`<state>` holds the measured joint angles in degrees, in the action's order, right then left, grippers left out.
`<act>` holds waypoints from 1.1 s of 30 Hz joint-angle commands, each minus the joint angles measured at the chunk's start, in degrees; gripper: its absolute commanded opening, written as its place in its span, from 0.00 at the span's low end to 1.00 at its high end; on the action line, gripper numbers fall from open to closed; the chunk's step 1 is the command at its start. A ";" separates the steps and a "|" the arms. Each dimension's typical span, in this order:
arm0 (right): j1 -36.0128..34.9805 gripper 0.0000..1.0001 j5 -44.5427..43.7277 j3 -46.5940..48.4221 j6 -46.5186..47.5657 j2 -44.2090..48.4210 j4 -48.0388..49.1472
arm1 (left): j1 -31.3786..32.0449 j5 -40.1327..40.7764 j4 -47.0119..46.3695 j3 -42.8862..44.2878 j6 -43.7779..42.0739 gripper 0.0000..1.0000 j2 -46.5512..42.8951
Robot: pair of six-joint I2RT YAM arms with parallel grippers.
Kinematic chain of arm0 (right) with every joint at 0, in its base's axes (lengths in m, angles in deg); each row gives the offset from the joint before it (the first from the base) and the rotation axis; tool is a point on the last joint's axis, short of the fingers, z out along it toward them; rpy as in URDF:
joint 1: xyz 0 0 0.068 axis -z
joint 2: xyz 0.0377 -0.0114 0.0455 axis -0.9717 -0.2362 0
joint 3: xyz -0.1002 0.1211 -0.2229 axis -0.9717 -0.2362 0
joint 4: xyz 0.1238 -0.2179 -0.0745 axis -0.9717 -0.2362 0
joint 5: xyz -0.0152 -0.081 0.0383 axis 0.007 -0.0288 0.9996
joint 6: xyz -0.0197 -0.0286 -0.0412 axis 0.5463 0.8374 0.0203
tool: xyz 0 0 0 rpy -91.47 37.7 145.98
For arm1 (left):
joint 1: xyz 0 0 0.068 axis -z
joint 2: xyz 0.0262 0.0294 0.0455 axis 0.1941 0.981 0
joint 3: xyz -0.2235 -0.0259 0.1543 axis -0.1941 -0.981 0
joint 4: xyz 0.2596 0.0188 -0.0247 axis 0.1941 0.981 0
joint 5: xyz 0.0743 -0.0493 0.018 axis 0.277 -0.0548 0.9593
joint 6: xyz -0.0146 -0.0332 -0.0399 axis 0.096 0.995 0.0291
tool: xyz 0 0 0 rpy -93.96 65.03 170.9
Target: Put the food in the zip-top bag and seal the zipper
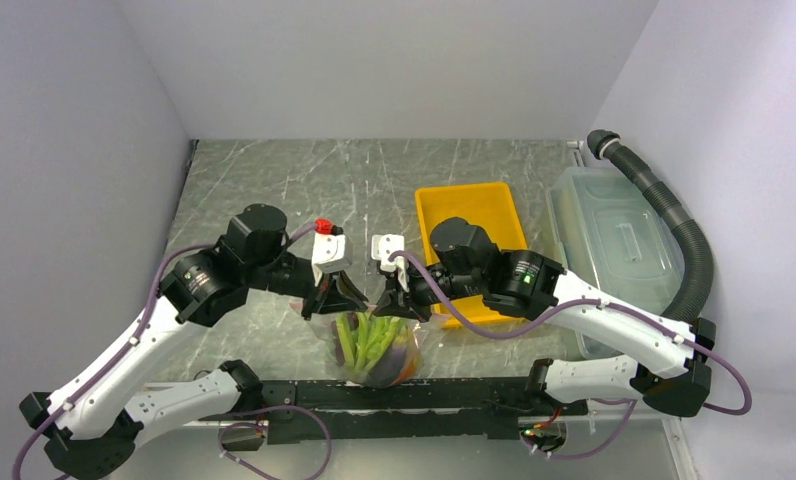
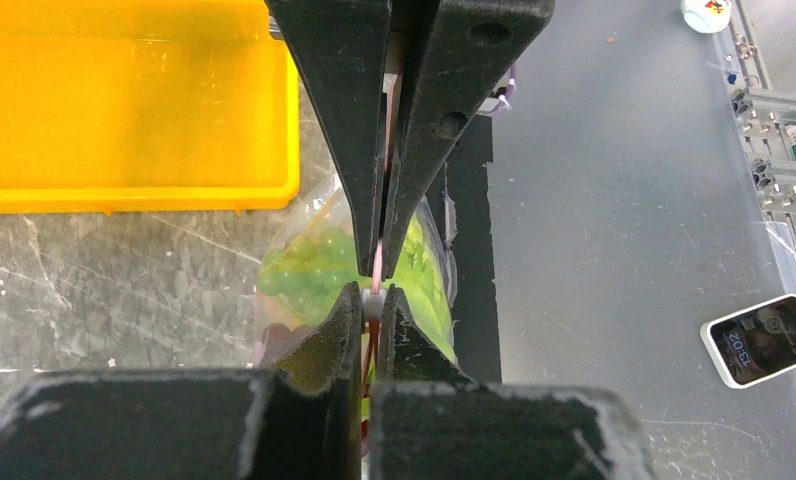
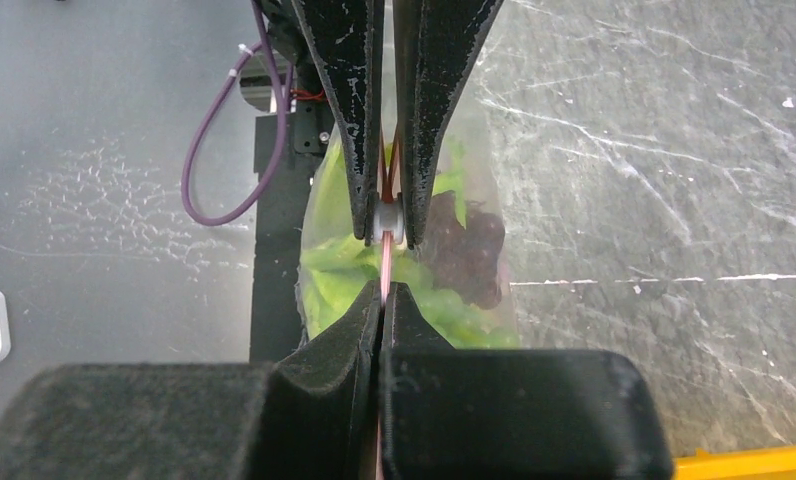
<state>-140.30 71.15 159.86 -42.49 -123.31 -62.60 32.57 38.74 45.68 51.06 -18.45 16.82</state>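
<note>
Top view: the left tool point(image 1: 336, 298) and right tool point(image 1: 399, 300) meet over the zip-top bag point(image 1: 379, 372) at the surface's near edge, holding its mouth up so the food point(image 1: 366, 338) sits low inside.

Left wrist view: both tools are clamped on the pink zipper point(image 2: 378, 262), tips facing, probably to press it shut.

Right wrist view: the same pinch, with greens and grapes beneath.

White-shelled arms point(image 1: 114, 362) with black joints trail purple cables point(image 3: 186, 170); a red cap point(image 1: 323, 225) tops the left wrist point(image 1: 327, 250) at twelve o'clock.
</note>
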 commanded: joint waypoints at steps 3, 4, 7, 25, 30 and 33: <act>-0.26 0.00 -0.05 2.52 -0.07 1.19 2.51 | 0.25 1.38 0.20 -0.03 -1.18 0.00 -2.20; -0.28 0.00 -0.19 2.52 0.12 1.50 2.33 | 0.22 1.61 0.27 -0.17 -1.00 0.00 -2.71; -0.27 0.00 -0.92 2.35 0.31 2.50 2.02 | 0.23 3.09 0.28 -0.29 -0.49 0.00 -3.83; -0.20 0.00 -5.66 0.75 0.15 7.64 0.10 | 0.26 14.86 0.98 -0.93 2.83 0.00 -13.59; -0.20 0.00 -6.94 0.06 -0.34 8.84 0.54 | 0.25 17.10 3.38 -0.77 3.30 0.00 -15.90; -0.20 0.00 -8.19 -0.01 -0.53 9.51 0.49 | 0.26 18.49 4.66 -0.57 3.89 0.00 -17.43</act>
<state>-140.65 65.64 159.18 -42.36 -117.08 -63.78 32.90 53.60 48.43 49.66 -16.20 1.67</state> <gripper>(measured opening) 0.020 0.036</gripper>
